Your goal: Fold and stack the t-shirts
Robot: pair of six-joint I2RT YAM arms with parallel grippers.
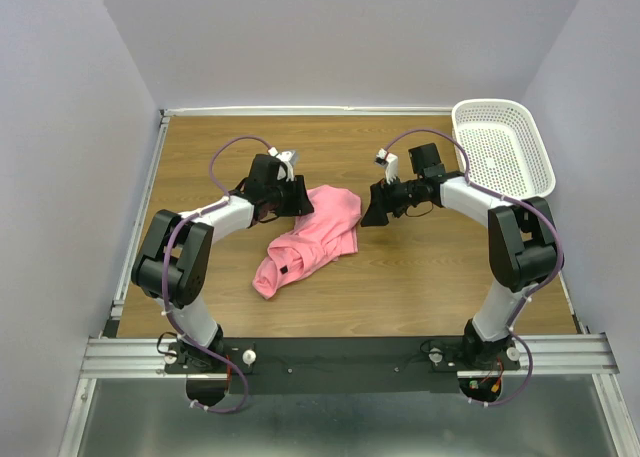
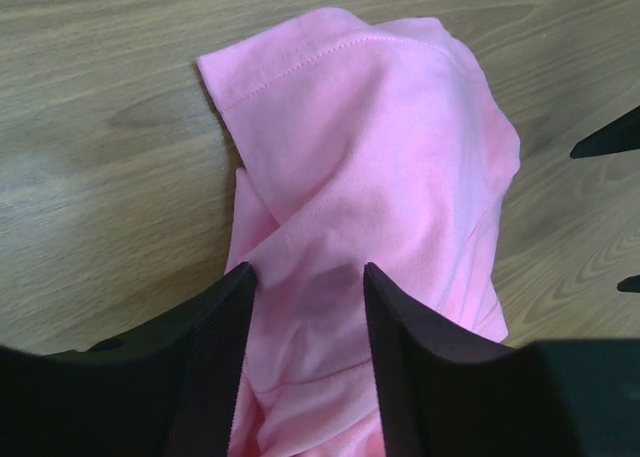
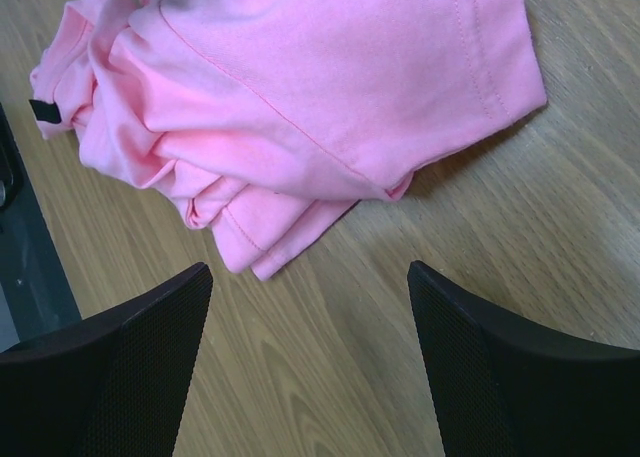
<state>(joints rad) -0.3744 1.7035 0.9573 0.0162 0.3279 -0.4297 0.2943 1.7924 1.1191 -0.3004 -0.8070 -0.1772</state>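
Wood-grain table (image 1: 420, 287), enclosed by pale walls, shown from above and from both wrists.

Left: my left gripper (image 2: 303, 272) stands on the far-left edge of the t-shirt (image 1: 315, 232), jaws set a middling width apart and astride a soft ridge of pink cloth. The cloth fills the gap, but nothing shows it pinched, so I read this gripper as parted rather than gripping.

Centre: the t-shirt lies crumpled and unfolded in the middle of the table. Its long axis runs diagonally from the near-left end, where the dark neck label (image 1: 284, 268) shows, to the far-right end, where a hemmed edge lies flat.

Right: my right gripper (image 3: 310, 269) hangs wide and empty over bare wood just beside that far-right end, apart from the cloth, which lies to its left.

Far right: a white mesh basket (image 1: 490, 105) sits in the corner, well apart.

Judgement: my left arm is the nearer. The right must travel leftward to reach the hem before the garment can be spread.
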